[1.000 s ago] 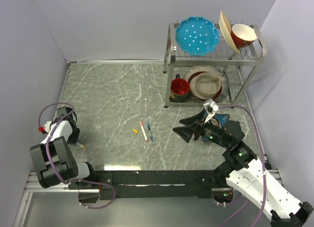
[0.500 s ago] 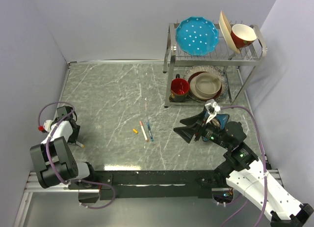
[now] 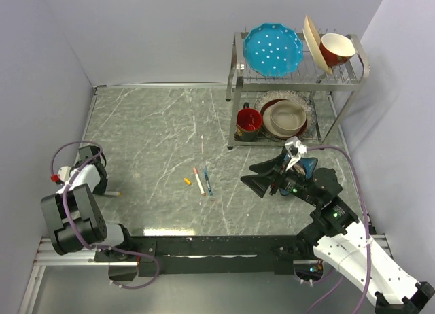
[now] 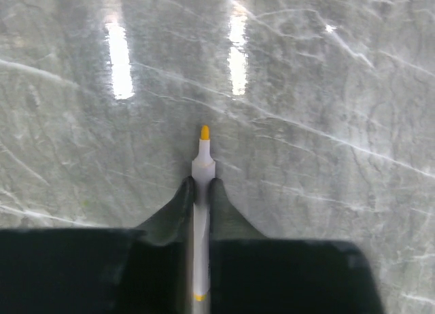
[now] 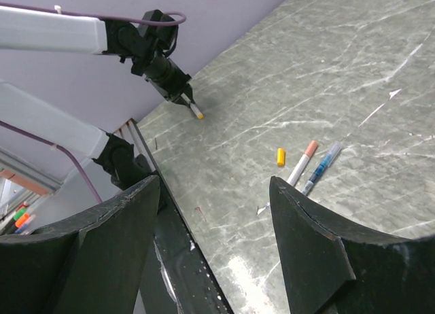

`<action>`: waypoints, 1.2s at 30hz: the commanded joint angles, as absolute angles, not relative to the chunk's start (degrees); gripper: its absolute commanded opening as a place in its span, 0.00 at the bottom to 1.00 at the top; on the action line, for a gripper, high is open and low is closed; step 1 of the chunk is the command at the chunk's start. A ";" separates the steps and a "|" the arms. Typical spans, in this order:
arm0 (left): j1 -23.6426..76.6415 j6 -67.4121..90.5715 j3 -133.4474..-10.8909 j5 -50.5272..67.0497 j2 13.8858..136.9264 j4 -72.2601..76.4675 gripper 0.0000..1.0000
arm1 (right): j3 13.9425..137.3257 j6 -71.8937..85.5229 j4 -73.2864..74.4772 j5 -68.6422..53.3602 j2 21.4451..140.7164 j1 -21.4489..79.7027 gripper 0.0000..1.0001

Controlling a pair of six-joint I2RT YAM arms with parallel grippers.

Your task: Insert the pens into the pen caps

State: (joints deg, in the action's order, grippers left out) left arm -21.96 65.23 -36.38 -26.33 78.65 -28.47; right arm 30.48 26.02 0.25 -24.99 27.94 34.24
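Observation:
My left gripper point(image 3: 103, 189) is at the table's far left edge, shut on a white pen point(image 4: 202, 170) whose yellow tip sticks out past the fingers, low over the table. It also shows in the right wrist view point(image 5: 185, 96). A yellow-orange cap point(image 3: 187, 181) lies loose mid-table, also seen in the right wrist view point(image 5: 281, 156). Beside it lie a white pen point(image 3: 198, 181) with a salmon-pink end point(image 5: 310, 149) and a dark blue-teal pen point(image 3: 208, 181). My right gripper point(image 3: 262, 178) is open and empty, hovering to the right of them point(image 5: 214, 181).
A two-tier dish rack point(image 3: 234, 76) stands at the back right with a blue plate point(image 3: 272, 49), bowls and a red mug point(image 3: 249, 122). A wall runs close along the left gripper's side. The black arm rail point(image 3: 217, 245) borders the near edge.
My left gripper has turned slightly, so the held pen's tip has swung a little away from the near edge. The right arm and the things mid-table have barely moved.

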 commanded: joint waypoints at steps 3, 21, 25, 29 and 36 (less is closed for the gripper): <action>-21.71 65.66 -31.64 -18.02 82.01 -26.10 0.01 | 33.75 27.33 -2.28 -25.31 28.12 34.37 0.73; 11.41 60.66 -31.04 -9.25 64.09 -15.25 0.01 | 31.65 28.82 -5.17 -23.03 37.44 34.37 0.72; 18.87 58.36 -28.65 -0.62 59.60 -6.25 0.01 | 30.41 30.67 -8.52 -24.78 42.78 34.63 0.71; 24.77 58.10 -28.92 2.88 55.99 -1.86 0.01 | 31.46 30.58 -9.67 -25.75 48.06 36.03 0.71; 34.88 55.90 -29.71 7.03 52.48 8.87 0.01 | 32.78 33.48 -16.43 -26.54 57.20 41.65 0.74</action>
State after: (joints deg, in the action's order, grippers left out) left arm 30.98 58.54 -28.40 3.29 54.41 -0.43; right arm 31.16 31.35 -8.75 -25.19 54.13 38.92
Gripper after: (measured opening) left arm 0.045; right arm 0.733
